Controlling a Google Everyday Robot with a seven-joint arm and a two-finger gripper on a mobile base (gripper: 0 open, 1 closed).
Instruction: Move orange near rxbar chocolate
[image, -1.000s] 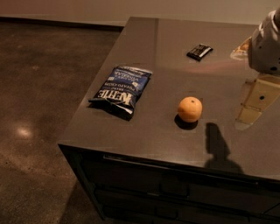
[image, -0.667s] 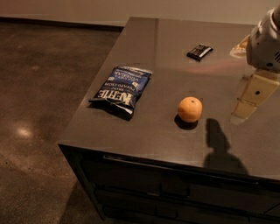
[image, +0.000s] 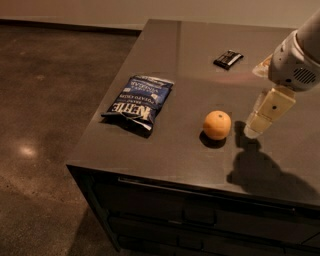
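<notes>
The orange (image: 217, 124) sits on the dark tabletop (image: 180, 60), near the front middle. The rxbar chocolate (image: 228, 59), a small black wrapper, lies farther back on the table. My gripper (image: 256, 127) hangs from the white arm at the right, just right of the orange and a little above the table, not touching the fruit.
A blue Kettle chip bag (image: 139, 102) lies left of the orange near the table's left edge. The table's front edge drops to drawers (image: 200, 210). A bare concrete floor (image: 45, 125) lies to the left.
My gripper has moved left and lower, closer to the orange. The orange, bar and chip bag have not moved.
</notes>
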